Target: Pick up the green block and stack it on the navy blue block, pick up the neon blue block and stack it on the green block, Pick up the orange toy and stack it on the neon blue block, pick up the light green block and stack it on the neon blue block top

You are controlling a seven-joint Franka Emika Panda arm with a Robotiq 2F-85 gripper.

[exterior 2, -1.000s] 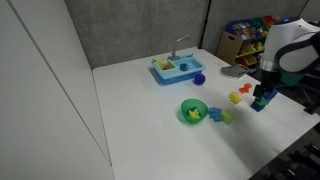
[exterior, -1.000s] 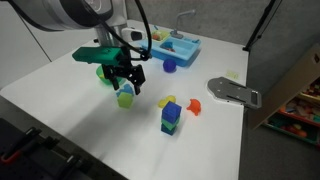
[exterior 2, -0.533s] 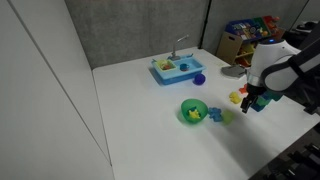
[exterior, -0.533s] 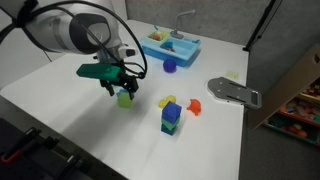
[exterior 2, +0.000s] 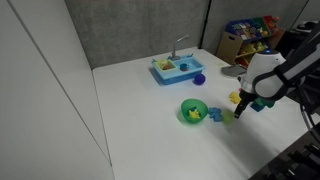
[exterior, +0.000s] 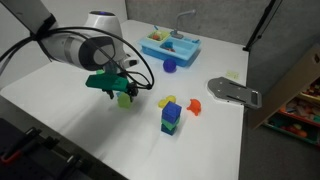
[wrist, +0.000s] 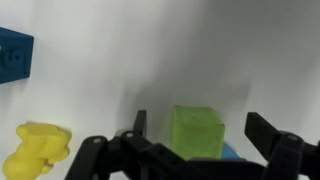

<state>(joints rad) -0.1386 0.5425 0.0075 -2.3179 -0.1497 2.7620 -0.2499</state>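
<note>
The light green block [wrist: 195, 132] stands on the white table between my gripper's [wrist: 203, 128] open fingers, with a gap on each side. In both exterior views the gripper [exterior: 120, 91] [exterior 2: 244, 106] hangs low over this block [exterior: 124, 98] [exterior 2: 227, 116]. A short stack stands apart, with the neon blue block [exterior: 170, 112] on top of the green block [exterior: 170, 126]. I can make out the navy blue block under them. The orange toy [exterior: 194, 106] lies beside the stack. The wrist view shows a blue cube [wrist: 12, 55] at the top left.
A yellow toy [wrist: 35, 148] [exterior: 168, 101] lies by the stack. A light-blue toy [wrist: 232, 152] touches the light green block. A green bowl [exterior 2: 193, 111], a purple ball [exterior: 169, 66], a blue toy sink [exterior: 170, 45] and a grey flat object [exterior: 232, 93] are further off.
The arm has come down over the light green block. The block has not moved.
</note>
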